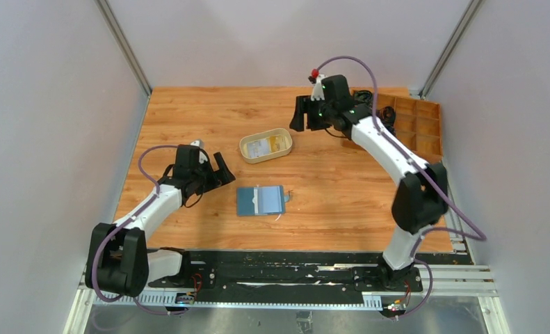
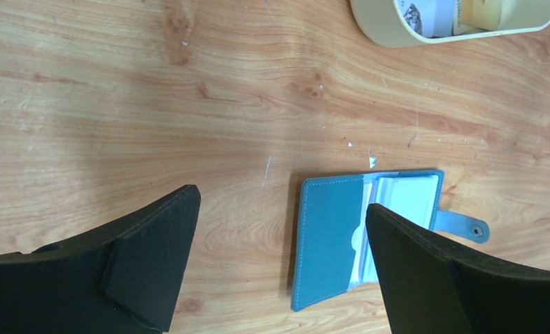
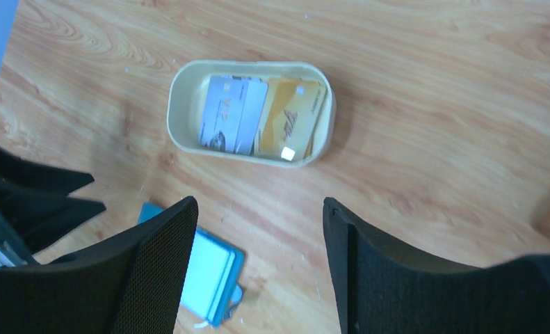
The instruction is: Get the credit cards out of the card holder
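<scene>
The blue card holder (image 1: 261, 200) lies open and flat on the wooden table. In the left wrist view (image 2: 331, 236) its pale inner pockets show; I cannot tell whether a card is inside. Two credit cards lie in the cream oval tray (image 3: 181, 104): a whitish one (image 3: 231, 123) and a yellow one (image 3: 290, 120). My left gripper (image 1: 222, 170) (image 2: 280, 203) is open and empty, hovering just left of the holder. My right gripper (image 1: 304, 117) (image 3: 258, 203) is open and empty, raised behind and to the right of the tray (image 1: 247, 146).
A wooden compartment box (image 1: 414, 125) stands at the back right corner. The tray's rim also shows at the top of the left wrist view (image 2: 390, 31). The holder's closing tab (image 2: 466, 226) sticks out to the right. Grey walls enclose the table.
</scene>
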